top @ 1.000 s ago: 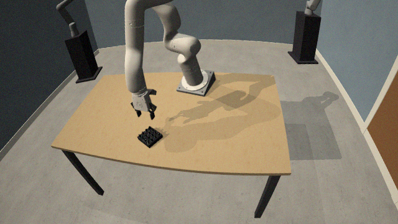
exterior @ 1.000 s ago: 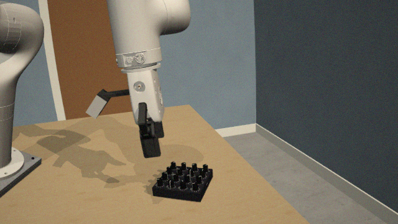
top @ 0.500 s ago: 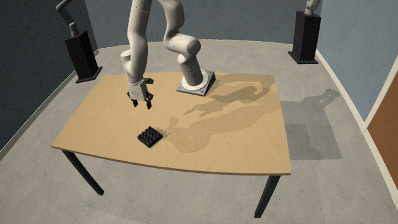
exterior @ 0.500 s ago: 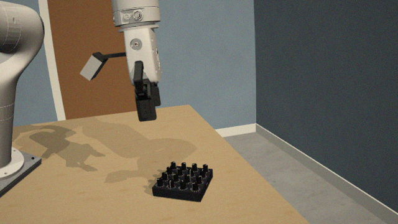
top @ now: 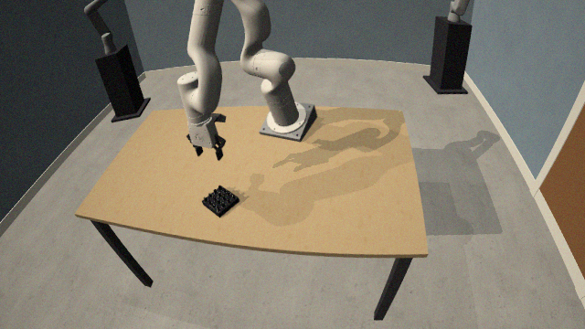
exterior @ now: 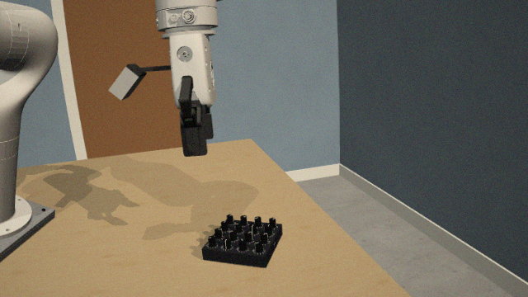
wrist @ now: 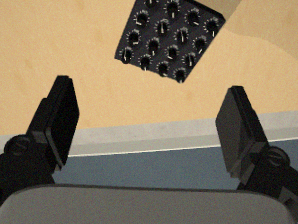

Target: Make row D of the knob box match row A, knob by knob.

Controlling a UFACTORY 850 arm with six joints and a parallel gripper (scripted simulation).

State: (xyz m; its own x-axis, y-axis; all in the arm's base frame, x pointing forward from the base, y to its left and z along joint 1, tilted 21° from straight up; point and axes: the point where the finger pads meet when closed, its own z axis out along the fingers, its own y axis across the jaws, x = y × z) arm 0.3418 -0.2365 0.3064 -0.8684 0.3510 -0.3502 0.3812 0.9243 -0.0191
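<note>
Spread wide in my wrist view, the jaws of the gripper [top: 209, 154] [exterior: 195, 153] [wrist: 149, 124] have nothing between them, and they're up in the air, well apart from the knob box [top: 220, 201] [exterior: 242, 243] [wrist: 167, 42]. That box sits flat on the table [top: 320, 228] [exterior: 136, 264], over towards the side away from the arm's base [top: 264, 132] [exterior: 49, 214], turned askew to the table edges. And here's the danger: I can't make out the socket or the printed names, so if I guess the rear wrong, I'd copy the wrong row. The knobs stand close together, so fingers coming down this wide could clip a neighbour and spoil its mark. An off-centre grip could slide the whole box, and forcing a knob against its end stop could twist it round. Some white lines are too small to read; a misread there leaves row D mismatched.

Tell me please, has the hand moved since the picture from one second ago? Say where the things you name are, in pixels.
Yes. In the exterior view, the hand [top: 208, 155] [exterior: 195, 154] [wrist: 149, 99] is now higher above the table [top: 320, 219] [exterior: 330, 264] [wrist: 95, 95].
</note>
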